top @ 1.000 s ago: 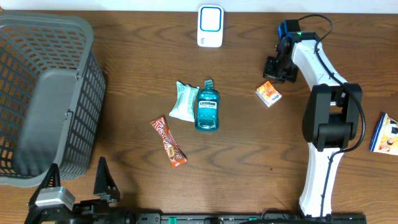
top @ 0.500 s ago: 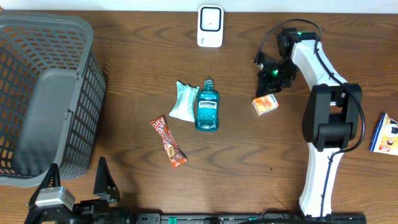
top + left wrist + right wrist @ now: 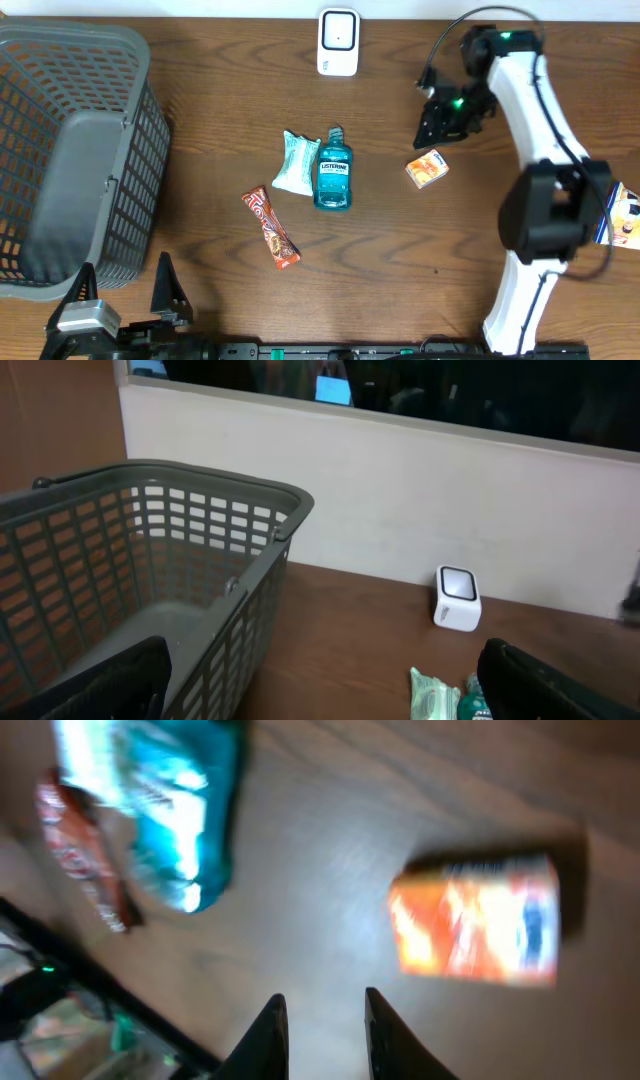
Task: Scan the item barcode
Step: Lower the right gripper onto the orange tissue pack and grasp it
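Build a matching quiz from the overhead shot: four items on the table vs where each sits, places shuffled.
Items:
1. scanner
2. basket
3. orange box
4. candy bar

Places:
A. left end of the table
B. below and left of the mouthwash bottle in the overhead view
C. right of the mouthwash bottle, apart from it
D. far edge, about the middle

Pairs: 1-D, 2-A, 3-C, 4-B

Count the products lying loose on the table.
5: wipes pack, mouthwash bottle and candy bar mid-table; orange box further right; blue-edged box at the right edge, partly hidden.
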### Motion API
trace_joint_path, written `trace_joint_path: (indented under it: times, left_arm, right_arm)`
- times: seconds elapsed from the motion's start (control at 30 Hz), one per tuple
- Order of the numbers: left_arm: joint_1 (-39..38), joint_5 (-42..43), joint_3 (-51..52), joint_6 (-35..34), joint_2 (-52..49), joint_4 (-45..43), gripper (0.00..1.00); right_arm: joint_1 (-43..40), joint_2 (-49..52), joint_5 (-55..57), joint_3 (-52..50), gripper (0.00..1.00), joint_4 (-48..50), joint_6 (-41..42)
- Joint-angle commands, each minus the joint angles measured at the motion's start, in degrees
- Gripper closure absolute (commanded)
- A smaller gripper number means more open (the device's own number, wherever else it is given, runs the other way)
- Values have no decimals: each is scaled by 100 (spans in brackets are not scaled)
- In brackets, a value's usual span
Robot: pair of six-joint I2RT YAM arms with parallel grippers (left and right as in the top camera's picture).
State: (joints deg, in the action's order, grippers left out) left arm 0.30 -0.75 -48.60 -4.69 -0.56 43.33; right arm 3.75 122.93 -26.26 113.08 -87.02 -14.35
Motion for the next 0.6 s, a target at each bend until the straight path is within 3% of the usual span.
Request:
trace_joint_path:
  times: [0.0,0.07,0.13,0.17,0.2,0.3,0.43,0.57]
  left_arm:
    - [-24,9,37,11,39,-11,2]
    - [-22,9,37,11,39,-11,2]
    - [-22,9,37,11,39,-11,2]
    - [-22,9,37,11,39,-11,2]
    - [-22,9,37,11,39,-11,2]
    - [-22,9,37,11,39,-11,2]
    - [-22,9,37,11,39,-9,2]
    - [-22,9,37,11,39,-9,2]
  right_arm:
    - [4,-763,179,162,73,-337,629]
    - [9,-1036,402,153,33,-494,1045]
    - [68,-1119,782,144,1,-544,1878]
    - [92,-1119,1075,142,1,-588,2358]
    - [166,-1119,1932,35,1,-636,3595]
    - [286,-1137,2835,-354,1,-645,4959]
    - [420,-1318,2732,-1025,1,-483,4977]
    - [476,-2291,2865,-1989,1,-195,4857]
